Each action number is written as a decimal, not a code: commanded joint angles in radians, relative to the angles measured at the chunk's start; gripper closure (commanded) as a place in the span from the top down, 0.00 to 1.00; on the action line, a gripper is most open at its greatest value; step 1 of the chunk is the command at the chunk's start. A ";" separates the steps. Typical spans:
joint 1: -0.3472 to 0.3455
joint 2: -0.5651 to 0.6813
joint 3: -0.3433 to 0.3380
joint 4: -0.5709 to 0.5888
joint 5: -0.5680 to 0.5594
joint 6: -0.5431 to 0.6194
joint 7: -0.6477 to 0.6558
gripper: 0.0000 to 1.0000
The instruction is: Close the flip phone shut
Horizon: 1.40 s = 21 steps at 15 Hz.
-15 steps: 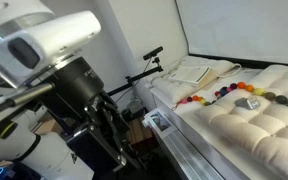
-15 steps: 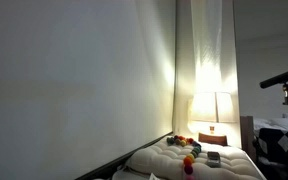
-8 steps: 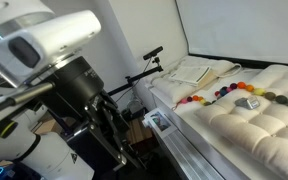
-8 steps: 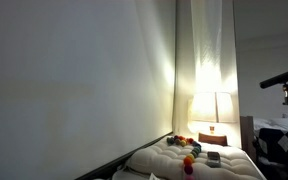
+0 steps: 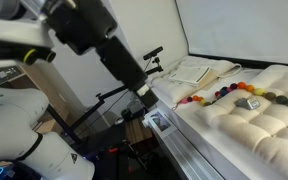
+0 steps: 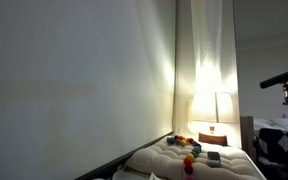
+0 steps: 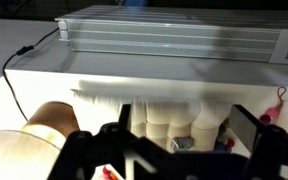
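Shows the gripper (image 7: pixel 184 120) from the wrist view with its 2 dark fingers (image 7: pixel 246 125) spread wide, jaws well apart. Grips nothing and touches nothing; frames the edge of the white quilted mattress (image 7: pixel 169 108) and the silver-grey phone on it in the gap between them. Places the flip phone (image 5: pixel 247 102) in an exterior view on top of that mattress, silver-grey, just beside the row of coloured balls (image 5: pixel 219 94). Looks too small there to tell how far its 2 halves stand open. Puts the dark robot arm (image 5: pixel 114 50) reaching in from the upper left, well apart from the phone.
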 commanded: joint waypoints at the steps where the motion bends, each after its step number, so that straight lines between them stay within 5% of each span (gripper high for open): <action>1: 0.068 0.140 -0.010 0.178 0.084 -0.061 -0.066 1.00; 11: 0.035 0.513 0.018 0.447 0.185 -0.091 -0.109 1.00; 21: -0.040 0.636 0.102 0.438 0.044 0.300 -0.010 1.00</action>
